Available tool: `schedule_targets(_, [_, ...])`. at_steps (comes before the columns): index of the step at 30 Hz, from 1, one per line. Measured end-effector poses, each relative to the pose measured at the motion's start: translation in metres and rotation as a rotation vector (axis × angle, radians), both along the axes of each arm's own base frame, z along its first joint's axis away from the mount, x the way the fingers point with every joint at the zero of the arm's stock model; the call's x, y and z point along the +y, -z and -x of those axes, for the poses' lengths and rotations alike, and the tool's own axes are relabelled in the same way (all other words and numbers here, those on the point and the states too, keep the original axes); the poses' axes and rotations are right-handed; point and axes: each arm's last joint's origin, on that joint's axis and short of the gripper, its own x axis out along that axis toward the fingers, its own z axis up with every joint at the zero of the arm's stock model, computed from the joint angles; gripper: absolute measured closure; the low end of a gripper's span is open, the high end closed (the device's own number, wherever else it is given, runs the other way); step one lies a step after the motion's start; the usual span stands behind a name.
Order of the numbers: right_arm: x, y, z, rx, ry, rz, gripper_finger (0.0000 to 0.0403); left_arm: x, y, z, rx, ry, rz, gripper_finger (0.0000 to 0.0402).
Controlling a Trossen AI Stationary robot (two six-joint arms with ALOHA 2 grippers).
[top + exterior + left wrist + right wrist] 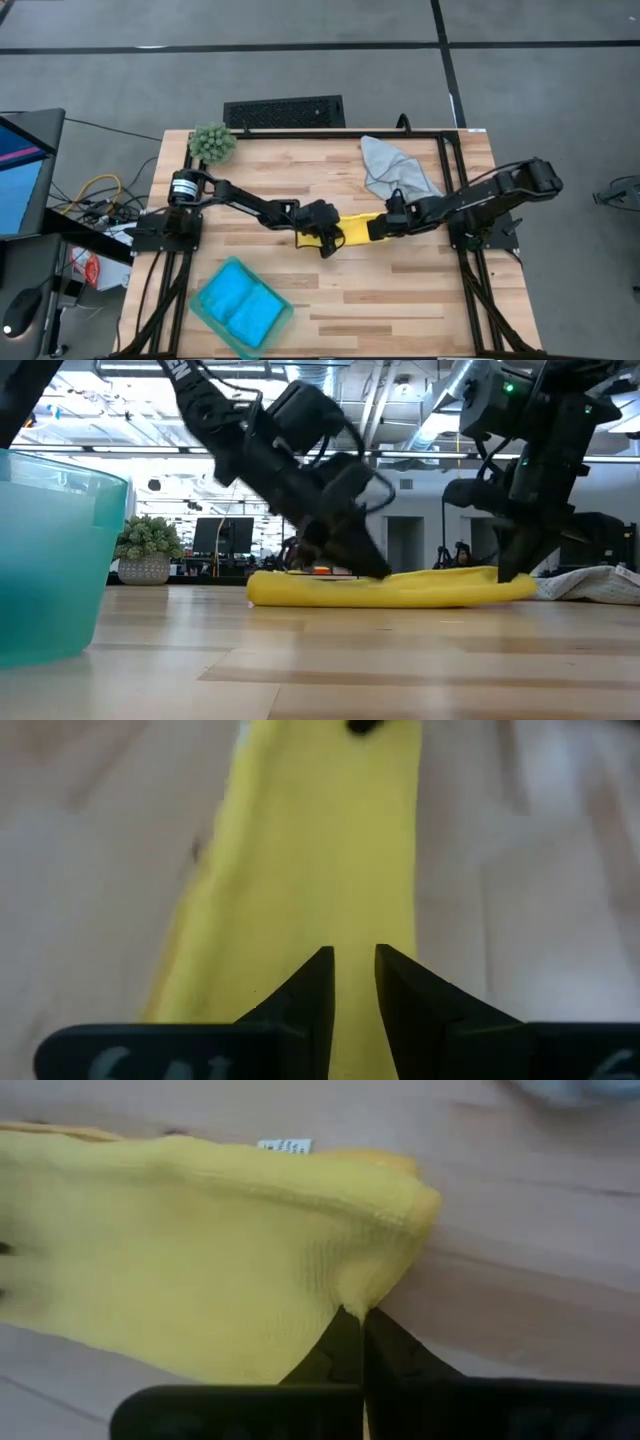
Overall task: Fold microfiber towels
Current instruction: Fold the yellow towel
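A yellow towel (357, 227) lies as a long narrow folded strip across the middle of the table. My left gripper (325, 238) is over its middle, its fingers close together with yellow cloth below the gap (352, 982). My right gripper (386, 224) is shut on the towel's right end (380, 1230). A light grey towel (393, 170) lies crumpled at the far right. Bright blue towels (240, 303) lie in a teal bin. No teal green towel shows. My left gripper has none of the yellow towel between its two fingers, which slant down from the table's left and lie along the strip. The towel rests flat on the table (330, 592). How many layers it has, I cannot tell. My right gripper pinches the towel's right end at its edge (362, 1298) between its two fingers, coming down from the table's right. The cloth puckers up toward the fingertips. That end is raised a little (505, 585) and the rest lies on the table.
A teal bin (205, 310) stands at the near left corner and looms large in the low view (50, 560). A fuzzy green plant ball (212, 143) stands at the far left corner. Bare wood lies at the near right.
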Motion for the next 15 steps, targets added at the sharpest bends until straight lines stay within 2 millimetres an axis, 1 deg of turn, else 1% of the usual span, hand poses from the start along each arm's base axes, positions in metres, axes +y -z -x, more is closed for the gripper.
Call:
schedule_targets(2, [-0.001,-0.003,0.003,0.007,0.004,0.013,0.0394,0.005,-0.014,-0.006,-0.023,-0.01,-0.001,0.0335])
schedule_targets(3, [-0.001,-0.003,0.003,0.005,0.006,0.015,0.0391,0.007,-0.02,-0.006,-0.018,-0.007,-0.015,0.0335])
schedule_targets(5, [-0.002,-0.005,0.005,0.015,0.008,0.022,0.039,0.011,-0.029,-0.007,-0.02,0.004,-0.082,0.0335])
schedule_targets(6, [-0.002,-0.005,0.005,0.016,0.006,0.026,0.039,0.013,-0.03,-0.007,-0.012,0.003,-0.119,0.0335])
schedule_targets(8, [-0.003,-0.005,0.006,0.018,-0.004,0.033,0.0394,0.017,-0.026,-0.003,0.042,0.012,-0.158,0.0336])
schedule_targets(11, [-0.003,-0.005,0.006,0.024,-0.018,0.039,0.0396,0.022,-0.013,-0.003,0.081,0.03,-0.148,0.0344])
schedule_targets(14, [-0.002,-0.004,0.005,0.025,-0.021,0.04,0.039,0.026,-0.003,-0.009,0.055,0.027,-0.14,0.0357])
schedule_targets(15, [-0.002,-0.004,0.005,0.023,-0.022,0.04,0.0389,0.028,0.001,-0.008,0.068,0.022,-0.136,0.0363])
